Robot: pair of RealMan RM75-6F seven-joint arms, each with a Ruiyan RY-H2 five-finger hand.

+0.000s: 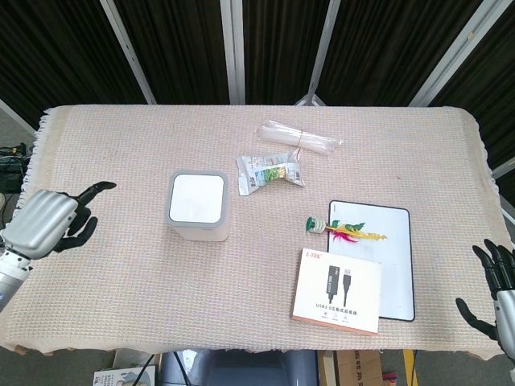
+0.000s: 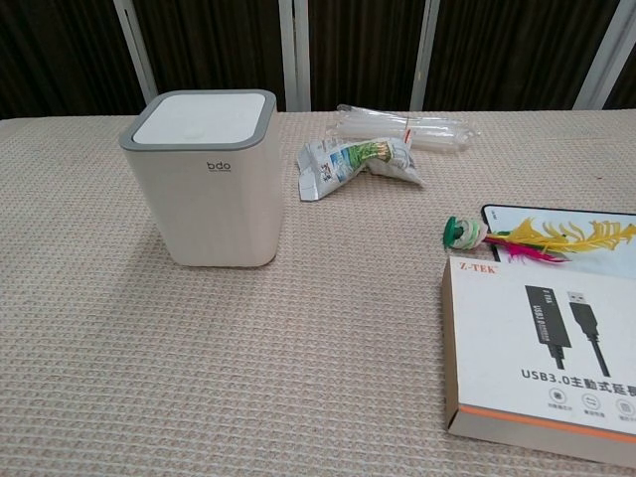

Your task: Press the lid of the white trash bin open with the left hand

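Note:
The white trash bin (image 1: 197,207) with a grey rim stands left of the table's middle, and its flat white lid (image 1: 196,199) is closed. The chest view shows the trash bin (image 2: 207,184) up close, with the lid (image 2: 204,117) level and nothing touching it. My left hand (image 1: 47,224) hovers over the table's left edge, well left of the bin, with its fingers apart and nothing in it. My right hand (image 1: 497,291) hangs off the table's right front corner, fingers spread and empty. Neither hand appears in the chest view.
Right of the bin lie a snack packet (image 1: 269,171) and a bundle of clear plastic tubes (image 1: 298,138). Nearer the front right are a feather toy (image 1: 346,232), a white board (image 1: 386,261) and a USB cable box (image 1: 336,290). A woven cloth (image 1: 105,161) covers the table.

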